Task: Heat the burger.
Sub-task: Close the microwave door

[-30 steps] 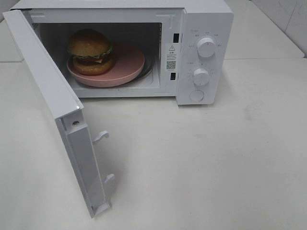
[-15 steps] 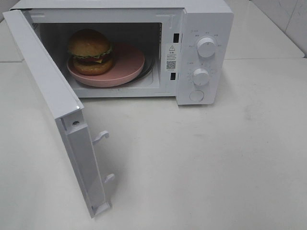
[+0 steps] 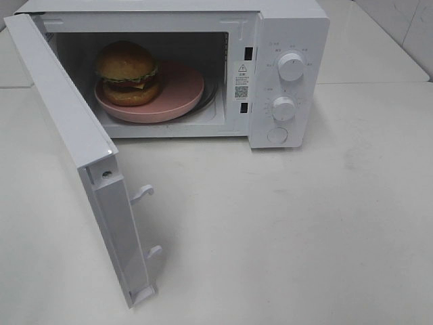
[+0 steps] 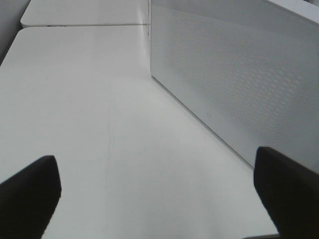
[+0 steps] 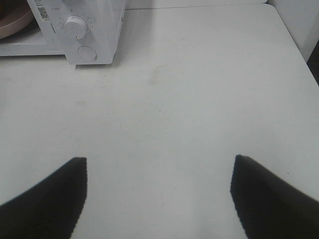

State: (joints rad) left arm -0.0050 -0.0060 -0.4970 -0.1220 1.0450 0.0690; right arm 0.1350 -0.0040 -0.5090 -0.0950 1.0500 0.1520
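**A:** What were the two grippers doing nearest the cameras?

**B:** The left gripper (image 4: 157,194) was spread wide and released, gripping nothing between its dark fingers (image 4: 30,191). The plain white surface (image 3: 304,223) lay under it. The perforated face of the white microwave door (image 4: 239,74) stood just beside it. The right gripper (image 5: 159,196) was likewise opened out and held nothing. It hung over the surface on the right, well apart from the oven.

**A:** And farther in?

**B:** The door stood wide open, angled out toward the near left. Two small white latch hooks (image 3: 143,194) showed on its free edge. Behind it was the boxy white microwave oven (image 3: 287,27). Its right panel carried two round white knobs (image 3: 291,66), one above the other, and a round white button (image 3: 277,135) beneath them.

**A:** What sat inside?

**B:** A wide round pink plate (image 3: 183,84) lay in the cavity. On its left part stood the burger (image 3: 127,73), with a glossy golden-brown bun, green lettuce and a dark patty. It was upright, touched only the plate, and was far from both grippers.
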